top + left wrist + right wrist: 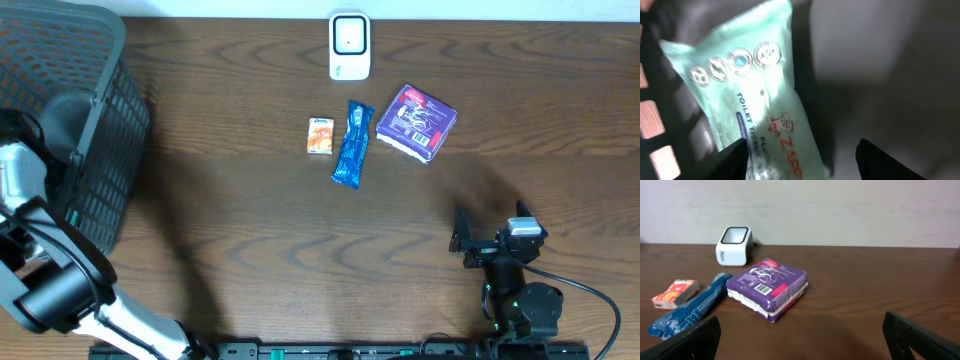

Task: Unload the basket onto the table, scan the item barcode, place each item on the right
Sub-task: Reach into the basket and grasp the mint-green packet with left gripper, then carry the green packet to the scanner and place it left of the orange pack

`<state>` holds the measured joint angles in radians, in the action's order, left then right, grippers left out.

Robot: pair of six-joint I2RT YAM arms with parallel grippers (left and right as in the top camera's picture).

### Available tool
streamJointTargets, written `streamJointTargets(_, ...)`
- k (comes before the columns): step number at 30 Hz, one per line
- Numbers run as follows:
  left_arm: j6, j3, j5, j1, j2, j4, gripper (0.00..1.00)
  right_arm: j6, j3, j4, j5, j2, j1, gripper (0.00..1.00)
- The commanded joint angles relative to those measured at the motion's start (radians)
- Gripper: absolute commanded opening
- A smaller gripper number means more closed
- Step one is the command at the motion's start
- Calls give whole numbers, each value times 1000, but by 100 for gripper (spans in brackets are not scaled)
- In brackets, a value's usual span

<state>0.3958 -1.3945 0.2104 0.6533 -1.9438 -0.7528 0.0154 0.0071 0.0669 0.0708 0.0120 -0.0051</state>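
Observation:
A pale green toilet tissue pack (747, 85) with red lettering lies inside the grey basket, seen in the left wrist view. My left gripper (802, 152) hangs just over its lower end, jaws spread wide; the left finger (732, 162) overlaps the pack's edge and the right finger (885, 162) stands off it. The white barcode scanner (349, 45) stands at the table's back middle. My right gripper (800, 332) is open and empty above the bare wood at the front right, facing the scanner (733, 246).
The grey plastic basket (100, 150) fills the left end of the table, with my left arm (20, 175) reaching into it. An orange pack (319, 135), a blue packet (352, 145) and a purple pack (416, 122) lie in front of the scanner.

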Motion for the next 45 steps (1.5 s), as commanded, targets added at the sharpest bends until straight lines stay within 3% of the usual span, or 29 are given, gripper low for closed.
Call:
streamJointTargets(1,30,17,65,2,-48,-6,69,14,-2,4,-2,-5,7,99)
streamJointTargets(3,29,17,92,3,-64,-5,69,14,-2,4,-2,-5,7,99)
streamJointTargets(5,28,17,116,3,-75,-4,60,14,-2,4,-2,-5,7,99)
streamJointTargets(7,28,17,120,3,-76,5,27,14,-2,4,-2,-5,7,99)
streamJointTargets(9,28,17,120,2,-74,10,7,14,-2,4,-2,-5,7,99)
streamJointTargets(15,29,-24,105,2,-8,-27,7,14,-2,4,-2,-5,7,99)
streamJointTargets(19,29,-55,8,2,128,-18,7,14,-2,4,-2,-5,7,99)
streamJointTargets(26,37,-57,-410,1,457,180,7,14,-2,4,-2,-5,7,99)
streamJointTargets(30,164,-57,-584,-14,601,298,7,14,-2,4,-2,-5,7,99)
streamJointTargets(35,216,-57,-732,-158,703,449,7,14,-2,4,-2,-5,7,99)
streamJointTargets(39,142,-57,-690,-412,699,490,7,14,-2,4,-2,-5,7,99)
streamJointTargets(41,16,-57,-560,-601,652,470,7,14,-2,4,-2,-5,7,99)
streamJointTargets(45,-90,-57,-336,-803,535,428,7,14,-2,4,-2,-5,7,99)
